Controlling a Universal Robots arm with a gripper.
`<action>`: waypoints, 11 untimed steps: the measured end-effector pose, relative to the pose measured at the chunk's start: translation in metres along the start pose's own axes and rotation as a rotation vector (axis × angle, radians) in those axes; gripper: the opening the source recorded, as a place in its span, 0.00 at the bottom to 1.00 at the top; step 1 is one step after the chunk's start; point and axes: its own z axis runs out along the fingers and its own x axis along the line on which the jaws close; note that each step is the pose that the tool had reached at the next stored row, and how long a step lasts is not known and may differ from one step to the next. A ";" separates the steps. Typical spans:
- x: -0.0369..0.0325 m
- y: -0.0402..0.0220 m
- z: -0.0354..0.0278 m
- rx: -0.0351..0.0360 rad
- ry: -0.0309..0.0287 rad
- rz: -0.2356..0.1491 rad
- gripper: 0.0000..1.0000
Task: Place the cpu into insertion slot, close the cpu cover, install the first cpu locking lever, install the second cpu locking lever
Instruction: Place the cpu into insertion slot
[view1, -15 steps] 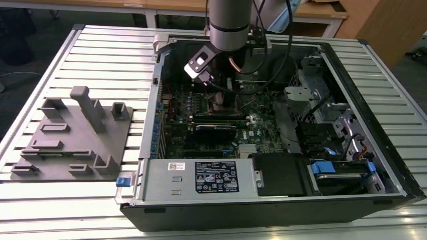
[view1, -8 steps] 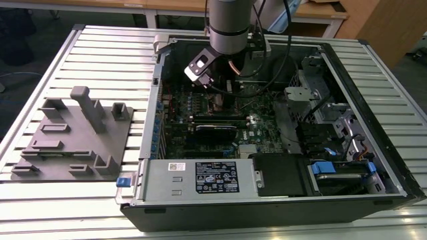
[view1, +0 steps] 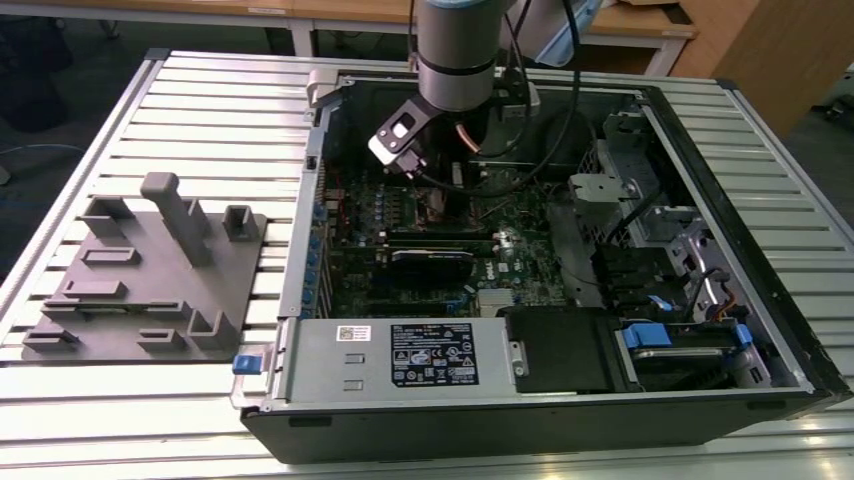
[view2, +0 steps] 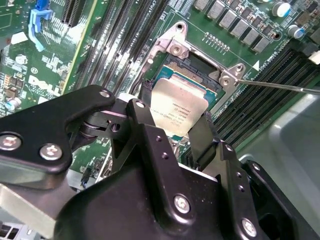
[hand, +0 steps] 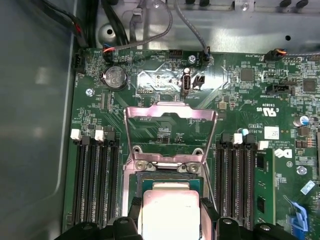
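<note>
Black two-finger gripper (view2: 172, 114) is clamped on the small flat square cpu with the dull silver-grey metal face (view2: 181, 102). One finger sits on each of two opposite edges, and both wrist views show the same grip.

The cpu hangs over the insertion slot (view2: 192, 70), the small square socket with a dark centre and thin silvery rim. It covers the near part and leaves the far strip exposed. We can't tell whether it's touching yet. It looks slightly off-parallel to the socket, which may just be camera angle.

Our take on doing the placement well:
- level the chip first
- square its edges to the rim
- go straight down, with no sideways slide over the contacts
- let go only once it sits flush

Beyond the socket, the cpu cover (hand: 170, 111), a thin silvery metal frame plate with a square window, is swung up and back on its hinge, out of the path. A thin silvery wire locking lever (view2: 280, 86) sticks out beside the socket and looks unlatched.

Long black memory slots (hand: 95, 175) flank the socket on the green motherboard (hand: 240, 100), so there's little room beside the fingers.

In the exterior view, the grey robot arm (view1: 454, 60) reaches down into the open black computer case (view1: 534, 435) on a grey slatted metal table (view1: 200, 120). A grey moulded fixture block (view1: 147, 290) sits well apart on the exterior view's left.
</note>
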 end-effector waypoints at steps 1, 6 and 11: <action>0.0001 -0.0002 0.0013 0.0004 0.0000 0.000 0.54; 0.0002 -0.0006 0.0035 0.0013 -0.0004 0.000 0.54; 0.0003 -0.0008 0.0071 0.0010 0.0008 0.000 0.54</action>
